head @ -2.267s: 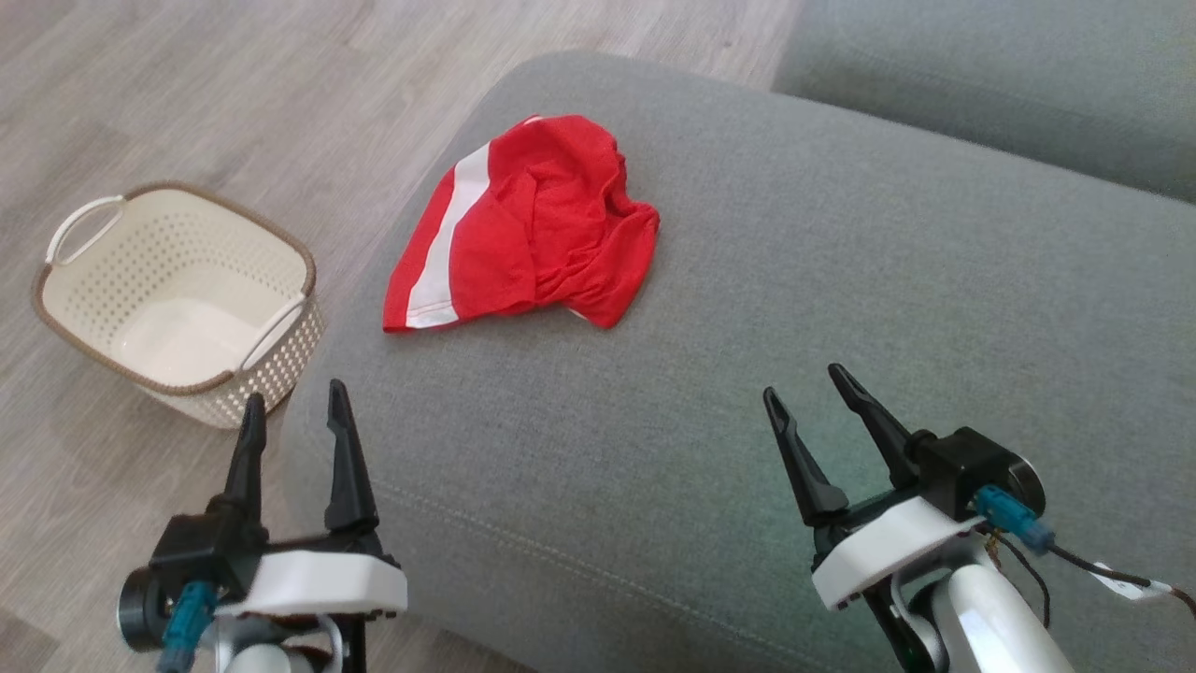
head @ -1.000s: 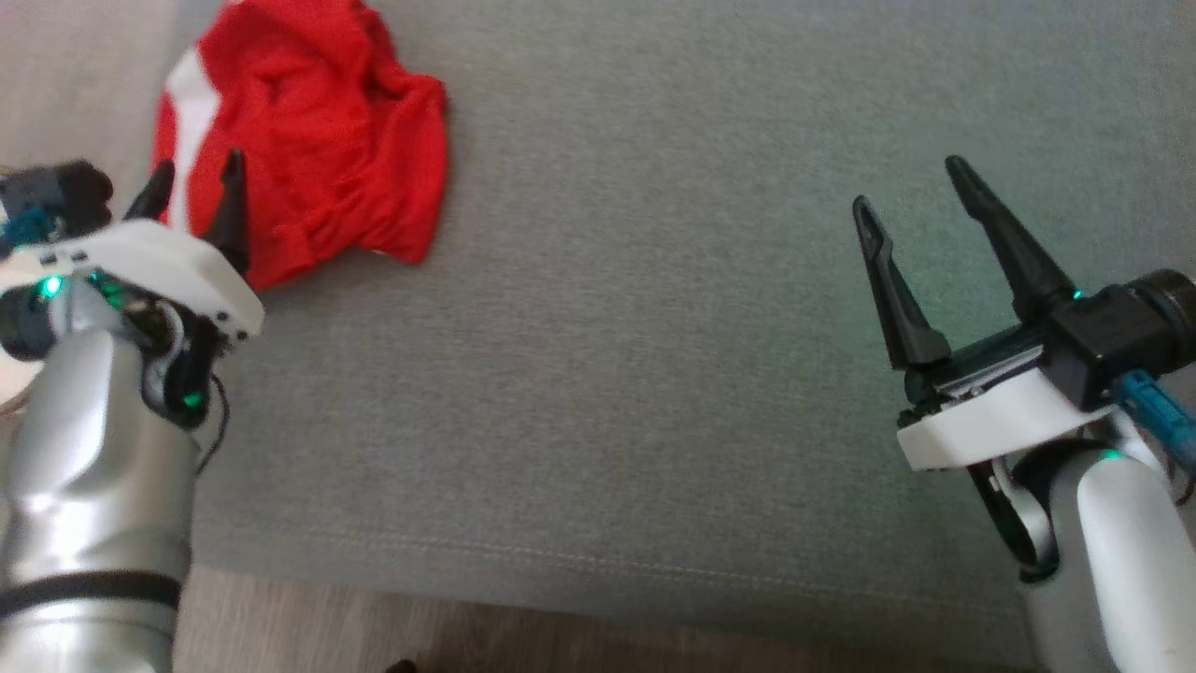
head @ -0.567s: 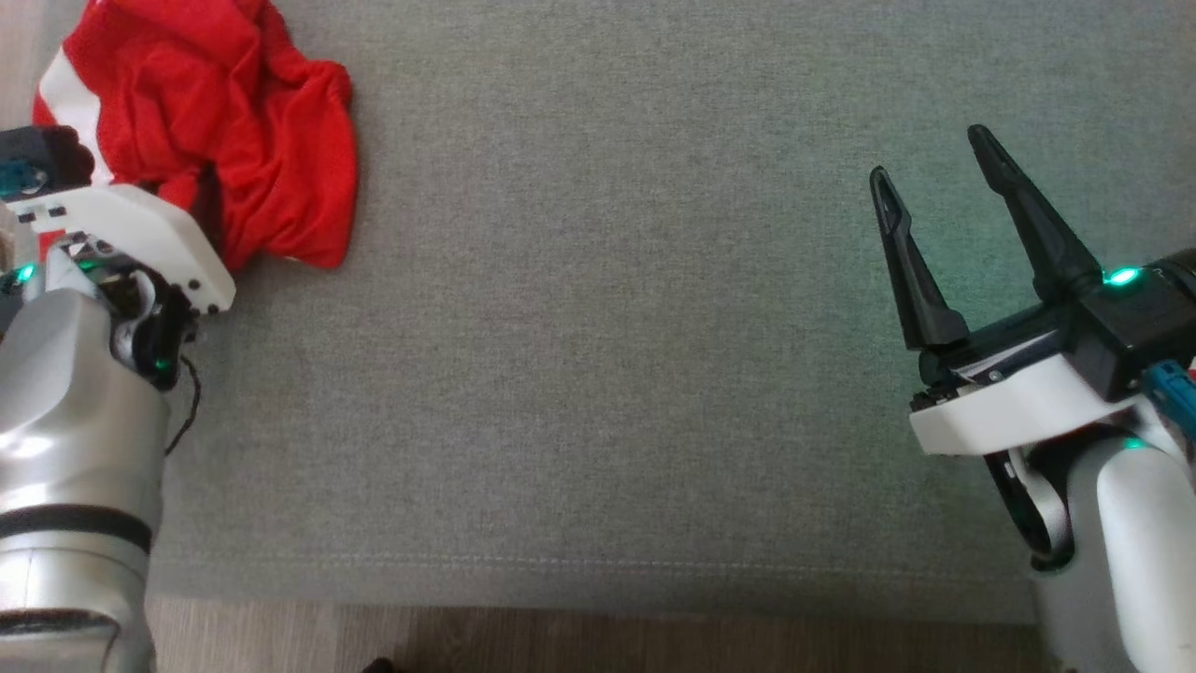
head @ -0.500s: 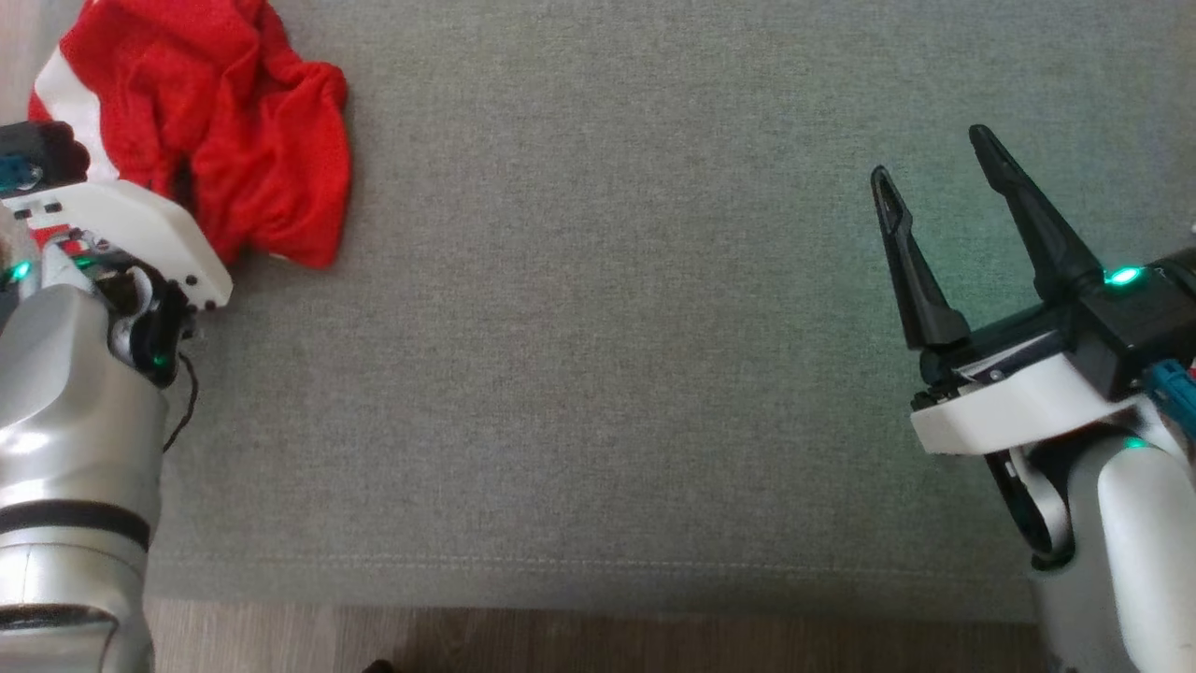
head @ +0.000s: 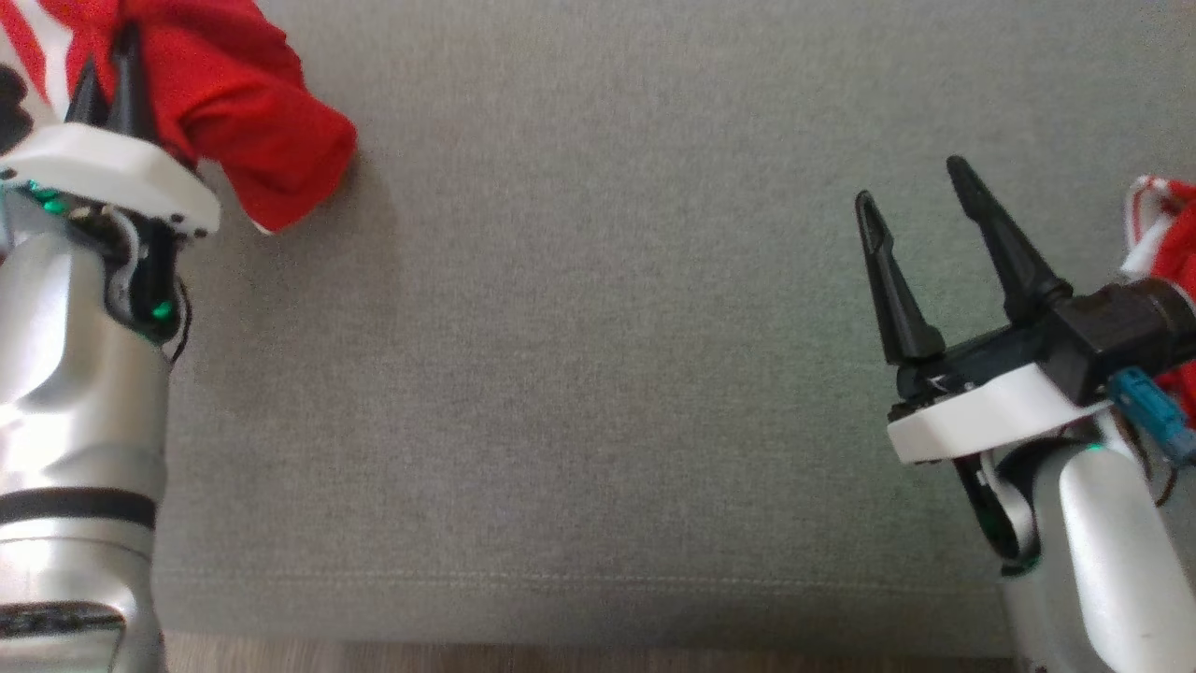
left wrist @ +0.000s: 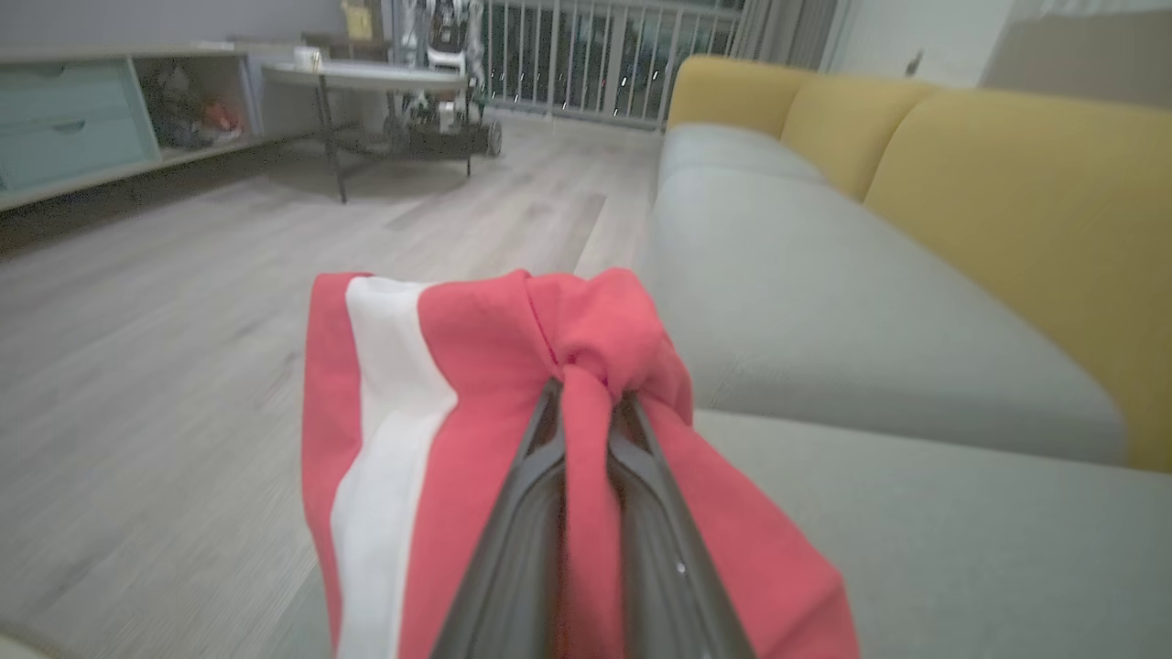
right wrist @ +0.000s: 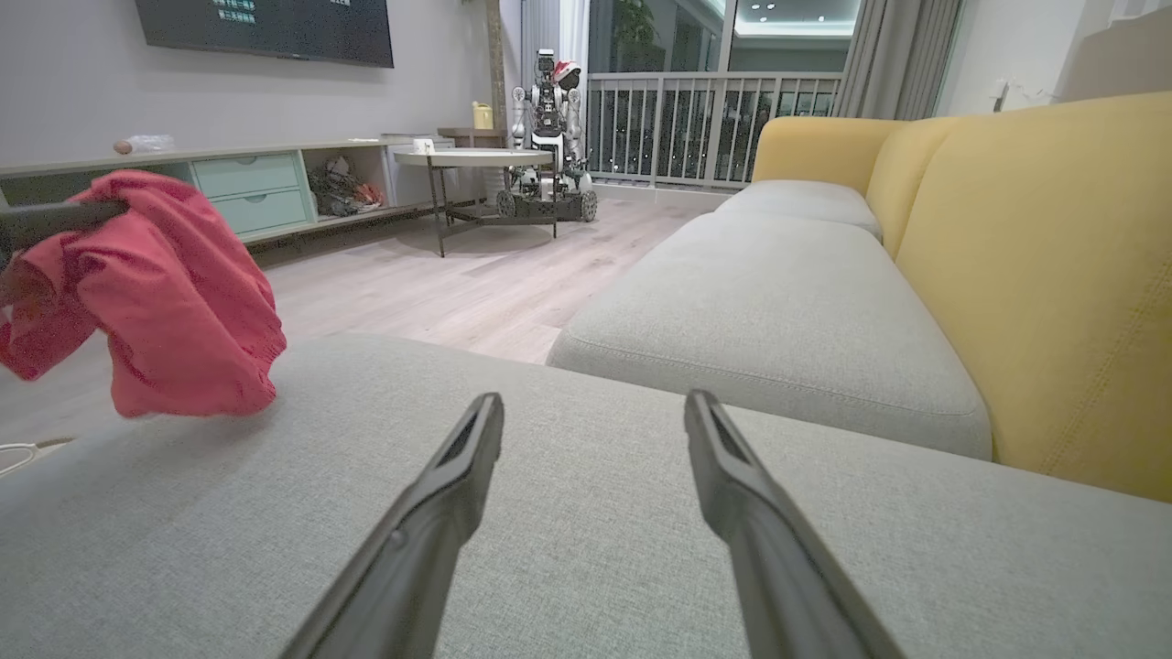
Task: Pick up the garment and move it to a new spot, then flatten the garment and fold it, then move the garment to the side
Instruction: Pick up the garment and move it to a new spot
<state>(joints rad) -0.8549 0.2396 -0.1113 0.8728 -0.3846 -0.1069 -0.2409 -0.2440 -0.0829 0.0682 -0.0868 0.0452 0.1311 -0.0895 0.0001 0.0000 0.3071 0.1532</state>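
The garment (head: 238,89) is red with a white stripe and hangs bunched at the top left of the head view, lifted off the grey sofa cushion (head: 598,327). My left gripper (head: 110,56) is shut on a fold of it. In the left wrist view the cloth (left wrist: 458,394) drapes over both sides of the left gripper (left wrist: 586,394), with a pinch of fabric between the fingers. My right gripper (head: 911,184) is open and holds nothing, well above the cushion at the right. In the right wrist view the right gripper (right wrist: 593,407) points along the seat, and the garment (right wrist: 183,302) dangles at the far left.
Another bit of red and white cloth (head: 1163,220) shows at the right edge behind my right wrist. Yellow backrests (right wrist: 1053,275) line the sofa's far side. The cushion's front edge (head: 561,636) meets wooden floor. A round table (right wrist: 476,160) stands across the room.
My left gripper has shut on the garment and raised it off the cushion. The head view has shifted as the body moved. The right gripper has stayed open.
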